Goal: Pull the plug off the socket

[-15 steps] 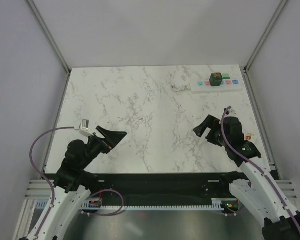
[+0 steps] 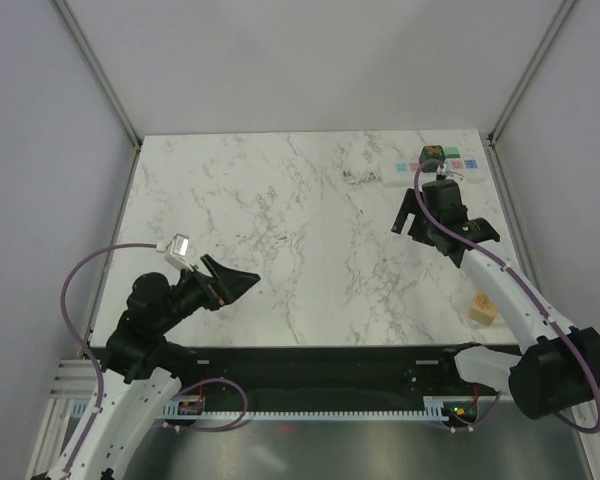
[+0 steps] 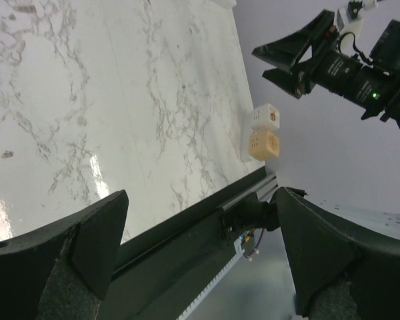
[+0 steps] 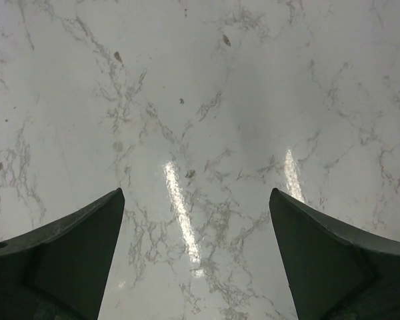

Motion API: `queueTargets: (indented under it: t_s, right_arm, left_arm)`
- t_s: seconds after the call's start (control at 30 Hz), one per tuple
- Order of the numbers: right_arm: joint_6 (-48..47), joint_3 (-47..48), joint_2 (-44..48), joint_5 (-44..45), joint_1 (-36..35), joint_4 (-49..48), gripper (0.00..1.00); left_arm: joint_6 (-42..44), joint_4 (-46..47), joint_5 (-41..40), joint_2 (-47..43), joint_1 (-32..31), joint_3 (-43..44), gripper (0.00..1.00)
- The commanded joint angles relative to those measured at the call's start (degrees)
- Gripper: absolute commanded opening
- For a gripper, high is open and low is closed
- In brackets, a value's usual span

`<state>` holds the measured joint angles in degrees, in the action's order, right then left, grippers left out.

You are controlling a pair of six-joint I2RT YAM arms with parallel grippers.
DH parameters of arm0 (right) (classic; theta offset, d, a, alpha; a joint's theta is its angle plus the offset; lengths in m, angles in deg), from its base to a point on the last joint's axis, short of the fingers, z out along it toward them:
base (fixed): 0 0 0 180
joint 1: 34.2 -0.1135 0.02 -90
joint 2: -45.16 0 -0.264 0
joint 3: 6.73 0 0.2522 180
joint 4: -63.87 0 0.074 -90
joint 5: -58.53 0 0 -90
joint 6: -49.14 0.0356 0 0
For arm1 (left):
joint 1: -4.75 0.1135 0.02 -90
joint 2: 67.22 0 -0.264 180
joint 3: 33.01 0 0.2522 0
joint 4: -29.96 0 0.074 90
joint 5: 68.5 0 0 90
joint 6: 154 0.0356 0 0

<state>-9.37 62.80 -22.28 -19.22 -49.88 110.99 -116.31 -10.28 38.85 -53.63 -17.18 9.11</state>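
Note:
The socket (image 2: 466, 166), a white strip with pastel outlets, lies at the table's far right edge. My right arm covers its middle. The plug (image 2: 431, 155), a dark green cube, sits in it just behind my right wrist. My right gripper (image 2: 408, 217) hangs open a short way in front of the strip and to its left, pointing down. In the right wrist view, this gripper (image 4: 196, 192) has only bare marble between its fingers. My left gripper (image 2: 238, 281) is open and empty at the near left, far from the strip. In the left wrist view, the left gripper (image 3: 201, 193) faces the table's near right edge.
A short cord stub (image 2: 358, 176) lies left of the strip. A small beige cube and a small white one sit near the front right of the table, and both also show in the left wrist view. Grey walls enclose the marble table (image 2: 280, 220).
My right arm has reached from the near right toward the far strip, uncovering the beige cube. My left gripper has shifted slightly nearer and to the right.

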Motion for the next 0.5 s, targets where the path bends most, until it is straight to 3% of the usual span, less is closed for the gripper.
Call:
queueTargets:
  t_s: [0.0, 0.17, 0.47]
  right_arm:
    - [0.24, 1.54, -3.22, 6.20, 1.18, 2.67, 0.98]
    - [3.14, 1.45, -9.46, 4.81, 5.74, 5.65, 0.98]
    - [7.45, 1.53, -12.62, 12.54, 8.56, 5.14, 0.98]
  left_arm:
    - [4.06, -0.68, 10.94, 6.53, 0.22, 2.93, 1.00]
    - [2.66, -0.68, 17.28, 12.25, 0.22, 2.23, 0.97]
    - [0.72, 2.39, 16.58, 10.15, 0.14, 0.38, 0.88]
